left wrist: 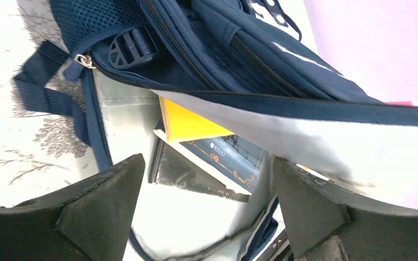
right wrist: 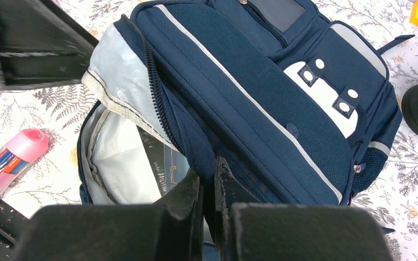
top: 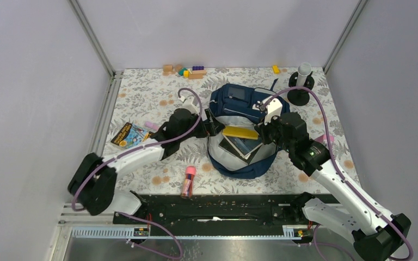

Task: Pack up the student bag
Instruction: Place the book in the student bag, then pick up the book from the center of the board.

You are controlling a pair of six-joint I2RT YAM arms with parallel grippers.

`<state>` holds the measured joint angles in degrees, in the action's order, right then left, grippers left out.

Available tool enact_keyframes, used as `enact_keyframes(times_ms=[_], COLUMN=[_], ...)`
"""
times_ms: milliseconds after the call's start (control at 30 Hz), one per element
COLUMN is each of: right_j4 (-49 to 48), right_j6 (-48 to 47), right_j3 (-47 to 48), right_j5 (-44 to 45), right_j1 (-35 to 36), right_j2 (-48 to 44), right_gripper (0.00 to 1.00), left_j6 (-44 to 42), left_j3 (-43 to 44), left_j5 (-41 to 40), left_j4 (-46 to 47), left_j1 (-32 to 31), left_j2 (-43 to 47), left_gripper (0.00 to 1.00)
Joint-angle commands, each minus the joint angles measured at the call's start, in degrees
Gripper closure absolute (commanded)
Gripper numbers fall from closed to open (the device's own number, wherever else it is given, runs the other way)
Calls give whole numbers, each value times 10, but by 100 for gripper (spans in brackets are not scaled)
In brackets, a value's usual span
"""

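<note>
A floral-patterned table (top: 141, 92) seen from above, with two robot arms reaching in from the near edge. At the centre lies the student bag (top: 243, 100), navy blue with a white patch and a pale stripe; its main compartment is unzipped and gapes toward the near side, showing light grey lining.

Inside the opening lie a yellow book (top: 240, 132) and, partly under it, a dark blue book (top: 243, 144) with gold ornament. A darker, glossy item beneath them is too shadowed to identify.

The left gripper (top: 213, 129) sits at the left edge of the opening. In its own wrist view the left gripper (left wrist: 207, 168) has its black fingers (left wrist: 103, 201) spread wide, with nothing between them; the books lie beyond the gap.

The right gripper (top: 265, 133) is at the right edge of the opening. Its wrist camera shows the fingers (right wrist: 188, 190) pressed almost together, apparently pinching the navy rim of the bag (the fabric runs down into the slit).

On the near left lies a clear tube with a pink cap (top: 188, 181), holding coloured pens. Further left is a colourful booklet (top: 129, 134). Toy blocks (top: 185, 70) sit along the far edge, and a black stand (top: 300, 87) with a white cylinder stands far right of the bag.
</note>
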<state>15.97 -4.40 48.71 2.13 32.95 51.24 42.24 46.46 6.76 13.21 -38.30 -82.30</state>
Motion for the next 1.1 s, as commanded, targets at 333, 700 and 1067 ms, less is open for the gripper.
enact_keyframes(times_ms=[333, 700, 1067], right_j4=[-52, -52, -45], right_j6=[16, 21, 24], right_j3=[5, 9, 27], right_j5=[15, 7, 3], right_j1=[-2, -2, -2], right_j2=[-32, -31, -9], right_gripper=[100, 100, 100], left_j6=[-30, 33, 127], left_j3=[-87, -190, -297], left_j5=[-77, 31, 106], left_j4=[-195, -178, -75], left_j1=[50, 375, 611], left_j2=[235, 355, 350], left_gripper=[1, 1, 1])
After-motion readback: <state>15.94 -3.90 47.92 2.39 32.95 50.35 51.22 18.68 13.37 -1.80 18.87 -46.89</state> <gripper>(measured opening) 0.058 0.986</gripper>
